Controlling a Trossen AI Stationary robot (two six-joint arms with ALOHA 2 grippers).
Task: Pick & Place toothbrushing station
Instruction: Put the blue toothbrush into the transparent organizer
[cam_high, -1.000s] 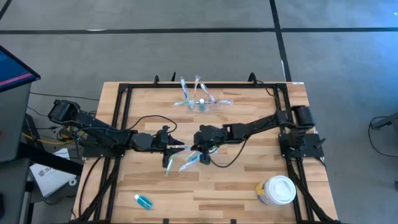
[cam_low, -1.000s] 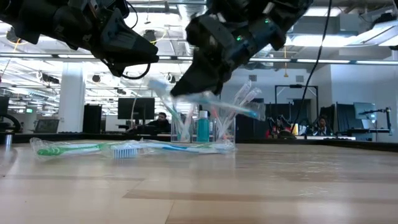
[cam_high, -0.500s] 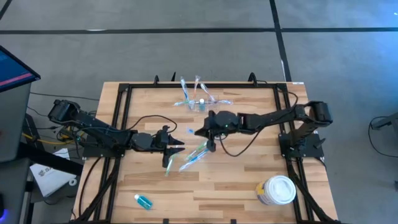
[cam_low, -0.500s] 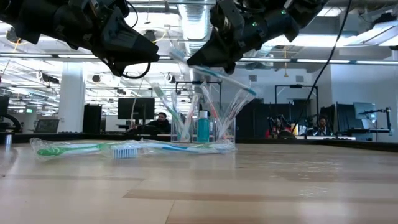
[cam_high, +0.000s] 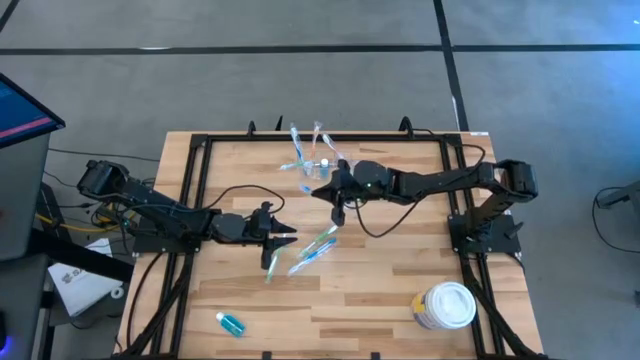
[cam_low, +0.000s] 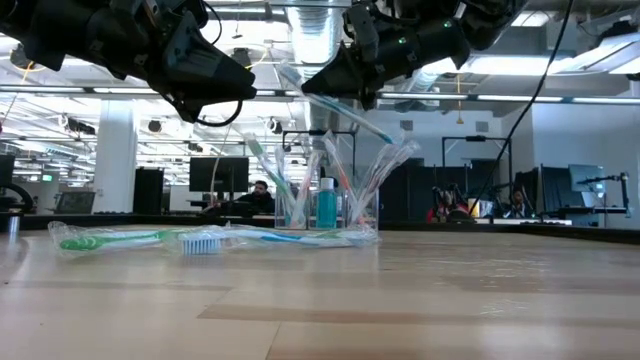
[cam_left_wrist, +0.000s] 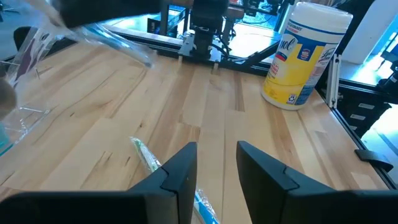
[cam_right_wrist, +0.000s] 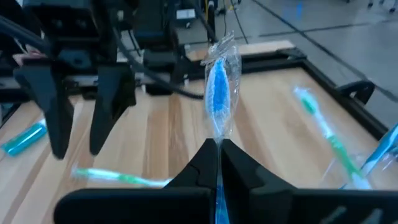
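Clear plastic makes the toothbrushing station (cam_high: 322, 165) hard to read from the high view: it sits near the far edge of the pale wooden table (cam_high: 380, 290), bristling with wrapped brushes, its outline nearly lost. The right gripper (cam_high: 334, 192) hangs just beside it, while the left gripper (cam_high: 283, 237) waits mid-table over loose toothbrushes (cam_high: 312, 250). A round white-lidded tub (cam_high: 446, 305) stands at the near right, a small blue tube (cam_high: 231, 323) at the near left.

From the low view, the station (cam_low: 325, 205) rises upright against an office background of desks and monitors, and a wrapped toothbrush (cam_low: 340, 110) slants from the right gripper (cam_low: 322, 88) above it.

On the left wrist view, two dark fingers (cam_left_wrist: 180, 177) stand apart with nothing between them; the table's plank grain shows, and the tub (cam_left_wrist: 300, 55) carries a yellow label.

On the right wrist view, the fingers (cam_right_wrist: 202, 163) are pressed together on the toothbrush (cam_right_wrist: 219, 93), blue bristles inside crinkled film. Its handle is cut off below.
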